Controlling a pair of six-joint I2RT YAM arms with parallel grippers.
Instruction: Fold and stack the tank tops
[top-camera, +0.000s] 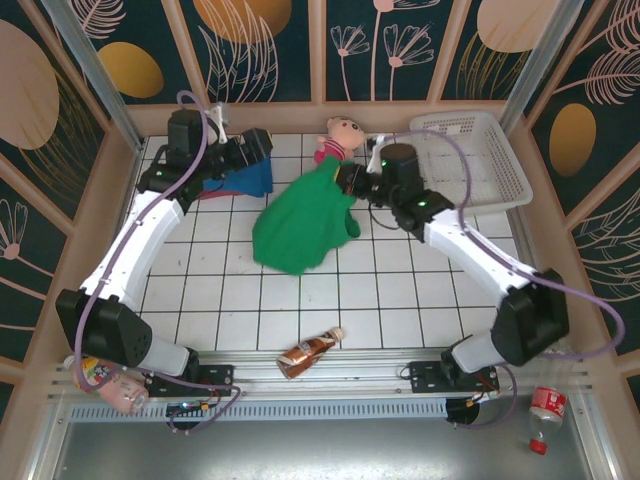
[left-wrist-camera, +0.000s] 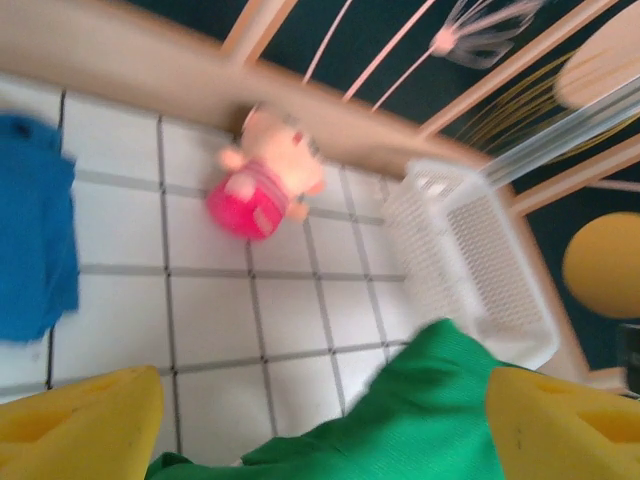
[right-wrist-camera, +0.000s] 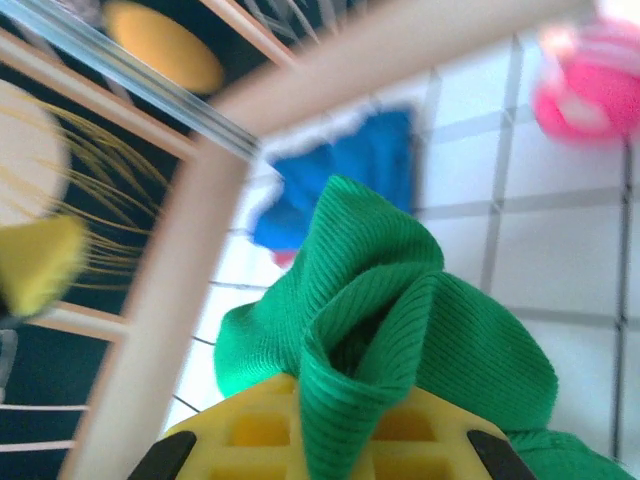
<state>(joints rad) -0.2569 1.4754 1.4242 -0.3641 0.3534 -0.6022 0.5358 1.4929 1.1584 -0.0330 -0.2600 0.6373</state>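
Note:
My right gripper is shut on a bunched corner of the green tank top, and the rest of the cloth hangs down to the tiles in the middle of the table. In the right wrist view the ribbed green fold rises from between the yellow jaws of that gripper. The blue tank top lies at the back left, with a red sliver showing under its left edge. My left gripper hovers open over the blue one. Its yellow fingers stand wide apart, with green cloth seen between them.
A pink plush doll sits by the back wall. A white basket stands at the back right. A brown bottle lies near the front edge. More bottles lie beside the left arm's base and the right arm's base.

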